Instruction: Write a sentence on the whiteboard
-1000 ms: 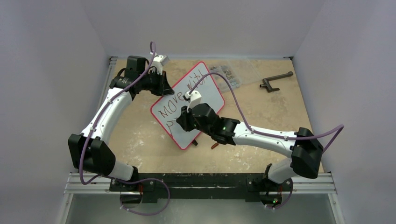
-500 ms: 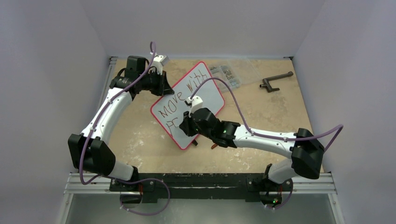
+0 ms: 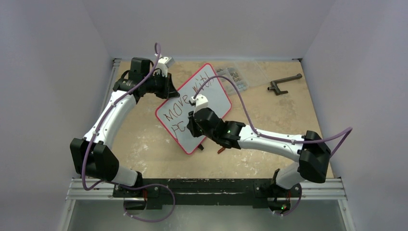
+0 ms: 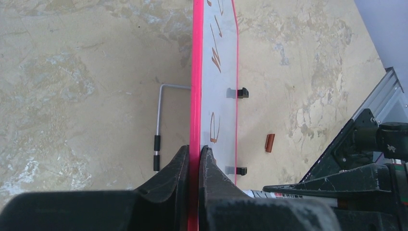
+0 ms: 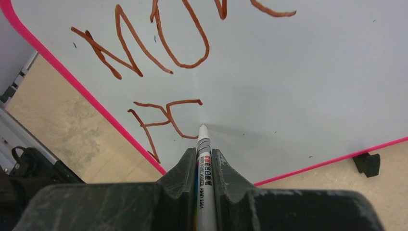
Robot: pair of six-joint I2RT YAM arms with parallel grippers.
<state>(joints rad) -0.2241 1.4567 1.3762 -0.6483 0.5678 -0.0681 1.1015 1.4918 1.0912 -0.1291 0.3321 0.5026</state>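
The whiteboard (image 3: 216,98), white with a red rim, stands tilted on the table. My left gripper (image 3: 169,89) is shut on its red rim partway along the far left edge; in the left wrist view the jaws clamp the rim (image 4: 196,72) edge-on. The sentence (image 3: 175,109) reads "MOVE WITH" in reddish-brown strokes, with "PC" in a second row (image 5: 166,103). My right gripper (image 5: 204,156) is shut on a white marker (image 5: 204,163). Its tip rests at the board just right of the "C".
A brown marker cap (image 3: 221,150) lies on the table by the board's near edge. A clear parts box (image 3: 235,76) and a dark crank tool (image 3: 284,83) lie at the back right. A bent metal rod (image 4: 158,125) lies behind the board. Walls close three sides.
My right gripper with the marker dipped toward the near edge, then came back up a little. The second row gained strokes after the "P". The left arm has not moved.
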